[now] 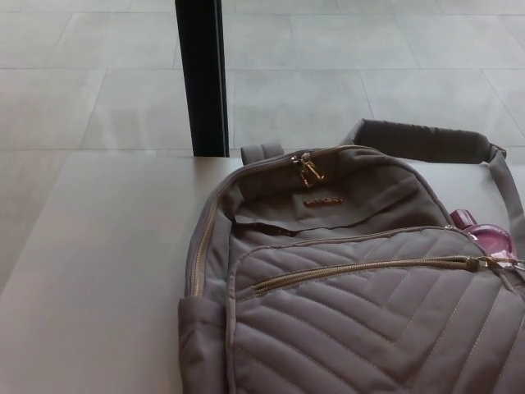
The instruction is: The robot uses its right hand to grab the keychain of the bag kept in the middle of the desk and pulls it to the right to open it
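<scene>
Head view is showing a grey-brown quilted bag lying flat on a pale counter, filling the picture from the centre toward 4 o'clock. Its front panel is carrying chevron stitching, and a gold zipper is running across that panel from about 9 o'clock to 3 o'clock of the bag. The zipper's pull is sitting at the far 3 o'clock end, near the picture's edge. A pink, glossy bottle is lying just above that pull, at the bag's 3 o'clock side; its shape is too cut off to tell further. At the bag's 12 o'clock, a pair of gold pulls is hanging together on the top zipper, beside a small fabric loop. A small brown label is sitting below them. A padded strap is curving off toward 2 o'clock. A black post is standing at 11 o'clock over a grey tiled floor. Neither hand is showing, so whether the fingers are apart or together cannot be told.
</scene>
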You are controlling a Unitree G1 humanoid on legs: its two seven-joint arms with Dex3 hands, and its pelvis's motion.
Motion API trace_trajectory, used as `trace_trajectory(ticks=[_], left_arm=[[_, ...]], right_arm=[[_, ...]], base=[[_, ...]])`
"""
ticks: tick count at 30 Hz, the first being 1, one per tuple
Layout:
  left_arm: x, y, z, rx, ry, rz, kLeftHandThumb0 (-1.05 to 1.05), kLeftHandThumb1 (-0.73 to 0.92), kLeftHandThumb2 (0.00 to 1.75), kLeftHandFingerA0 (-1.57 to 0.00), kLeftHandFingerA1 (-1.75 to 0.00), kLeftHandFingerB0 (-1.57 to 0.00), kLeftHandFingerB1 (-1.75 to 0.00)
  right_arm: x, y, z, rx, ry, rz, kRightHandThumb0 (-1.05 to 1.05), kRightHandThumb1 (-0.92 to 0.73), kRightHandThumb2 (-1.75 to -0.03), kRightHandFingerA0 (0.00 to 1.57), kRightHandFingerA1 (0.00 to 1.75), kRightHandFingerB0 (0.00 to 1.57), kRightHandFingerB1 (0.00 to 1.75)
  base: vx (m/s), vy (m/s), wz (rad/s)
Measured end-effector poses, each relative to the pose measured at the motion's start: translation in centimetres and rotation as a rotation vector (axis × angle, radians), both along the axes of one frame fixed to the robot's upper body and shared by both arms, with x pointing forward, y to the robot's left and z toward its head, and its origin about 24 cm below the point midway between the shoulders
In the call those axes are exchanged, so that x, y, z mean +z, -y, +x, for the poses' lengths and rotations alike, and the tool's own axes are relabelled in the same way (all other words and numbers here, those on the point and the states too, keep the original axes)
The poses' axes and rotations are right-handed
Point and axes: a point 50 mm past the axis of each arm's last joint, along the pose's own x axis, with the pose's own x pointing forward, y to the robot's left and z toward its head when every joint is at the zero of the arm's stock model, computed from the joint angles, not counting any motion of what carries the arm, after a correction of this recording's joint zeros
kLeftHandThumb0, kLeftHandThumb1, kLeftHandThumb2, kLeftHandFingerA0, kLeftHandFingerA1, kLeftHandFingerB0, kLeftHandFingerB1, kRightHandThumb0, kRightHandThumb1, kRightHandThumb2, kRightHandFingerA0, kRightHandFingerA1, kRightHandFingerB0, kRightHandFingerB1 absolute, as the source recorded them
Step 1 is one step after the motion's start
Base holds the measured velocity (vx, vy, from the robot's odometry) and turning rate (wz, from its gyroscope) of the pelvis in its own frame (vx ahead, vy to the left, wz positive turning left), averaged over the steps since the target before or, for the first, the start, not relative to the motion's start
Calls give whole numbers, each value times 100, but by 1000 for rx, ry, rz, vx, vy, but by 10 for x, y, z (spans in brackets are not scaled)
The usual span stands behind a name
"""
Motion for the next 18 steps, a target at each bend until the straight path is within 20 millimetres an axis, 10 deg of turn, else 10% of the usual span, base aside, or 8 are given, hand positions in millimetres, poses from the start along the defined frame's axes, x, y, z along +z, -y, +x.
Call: trace_trajectory(ticks=[1, 3, 5, 6, 8, 11, 12, 18], left_arm=[[0, 0, 0, 0, -1, 0, -89, 92, 75, -52, -56, -47, -40], [0, 0, -1, 1, -1, 0, -84, 76, 116, -47, -62, -41, -52], [0, 0, -1, 1, -1, 0, -89, 92, 75, -51, -56, -47, -39], [0, 0, 0, 1, -1, 0, -90, 92, 73, -50, -53, -48, -39], [0, 0, 0, 1, -1, -1, -90, 92, 75, -51, -54, -46, -39], [0, 0, 0, 1, 0, -1, -96, 79, 96, -47, -58, -40, -44], [0, 0, 0, 0, 1, -1, -88, 92, 76, -50, -53, -44, -38], [0, 0, 0, 0, 0, -1, -88, 92, 75, -49, -53, -47, -39]], right_arm=[[-1, 0, -1, 0, -4, 1, -20, -66, -73, 89, 168, 73, 103], [-5, -1, -2, 3, -16, 15, -27, -70, -65, 87, 161, 68, 73], [-6, -4, -4, 14, -39, 18, -48, -54, -85, 97, 114, 35, 49], [-7, -6, -4, 21, -51, 21, -67, -65, -60, 71, 66, 17, 27], [-10, -11, -7, 42, -87, 17, -82, -51, -92, 24, 53, 0, 12], [-10, -19, -11, 67, -123, 8, -96, -64, -58, 8, 36, 0, 0], [-10, -22, -12, 74, -134, 6, -100, -57, -99, 2, 18, 0, 0], [-5, -31, -17, 99, -187, -12, -103, -58, -101, 5, 8, 0, 0]], base=[[0, 0, 0], [0, 0, 0], [0, 0, 0], [0, 0, 0], [0, 0, 0], [0, 0, 0], [0, 0, 0], [0, 0, 0]])
